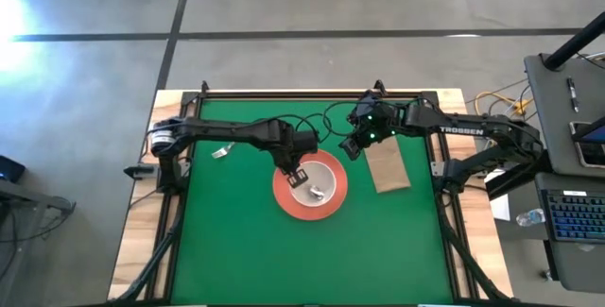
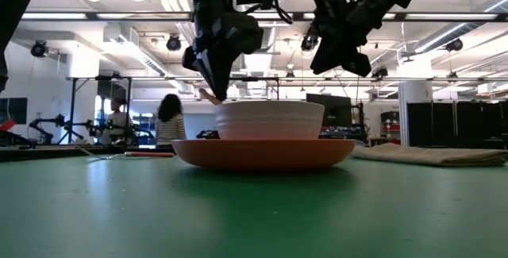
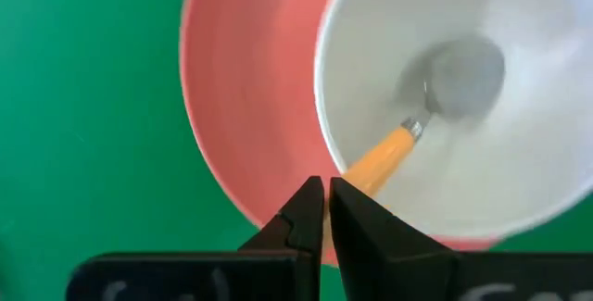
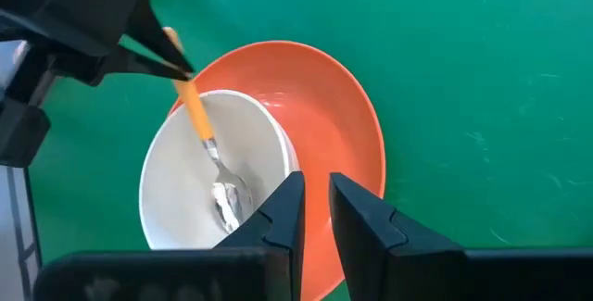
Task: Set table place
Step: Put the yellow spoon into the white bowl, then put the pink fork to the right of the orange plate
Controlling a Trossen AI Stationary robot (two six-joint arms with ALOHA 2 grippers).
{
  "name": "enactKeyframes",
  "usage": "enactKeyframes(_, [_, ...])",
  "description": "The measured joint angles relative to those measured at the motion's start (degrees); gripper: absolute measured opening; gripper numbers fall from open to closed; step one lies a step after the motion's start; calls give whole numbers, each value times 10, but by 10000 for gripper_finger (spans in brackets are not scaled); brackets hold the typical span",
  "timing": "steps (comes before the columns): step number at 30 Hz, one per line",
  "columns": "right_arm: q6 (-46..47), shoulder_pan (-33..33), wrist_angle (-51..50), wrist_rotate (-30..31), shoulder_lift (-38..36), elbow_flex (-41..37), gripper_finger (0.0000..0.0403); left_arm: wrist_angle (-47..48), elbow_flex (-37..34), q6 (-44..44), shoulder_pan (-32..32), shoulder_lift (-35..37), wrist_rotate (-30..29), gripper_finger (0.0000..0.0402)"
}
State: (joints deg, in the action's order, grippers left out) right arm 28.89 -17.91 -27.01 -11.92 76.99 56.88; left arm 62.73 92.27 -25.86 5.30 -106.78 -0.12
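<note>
Green tabletop [image 1: 227, 241]: mostly bare in front.
Pink-handled metal fork [image 1: 221, 151]: far left, unplaced.
Left gripper [image 4: 176, 64]: pinched on yellow-orange-handled spoon [image 4: 206, 144], resting in cream bowl [image 1: 315, 190] on round orange-red plate [image 1: 288, 203].
Right gripper [image 1: 351, 145]: narrow, empty, above plate's far edge.
Brown rectangular napkin [image 1: 388, 166]: laid right of plate.
Left: fork; spoon possibly.

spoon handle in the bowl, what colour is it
Yellow-orange, on the spoon in the bowl; clearest in the right wrist view.
</note>
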Motion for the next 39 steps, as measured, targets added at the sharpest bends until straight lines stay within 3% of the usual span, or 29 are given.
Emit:
enactKeyframes(6, [-5, 0, 0, 0, 0, 0, 48, 49, 1, -25, -19, 7, 10, 8])
enactKeyframes(15, [-20, 0, -2, 0, 0, 0, 48, 38, 15, -67, -34, 22, 15, 8])
enactKeyframes(23, [-26, 0, -3, 0, 0, 0, 48, 50, 20, -99, -26, 54, -110, 8])
enactKeyframes(30, [-59, 0, -31, 0, 0, -1, 50, 125, 10, -81, 27, 61, -144, 10])
enactKeyframes(39, [-91, -7, -56, 6, 0, -1, 131, 141, -19, -81, 110, 61, -123, 73])
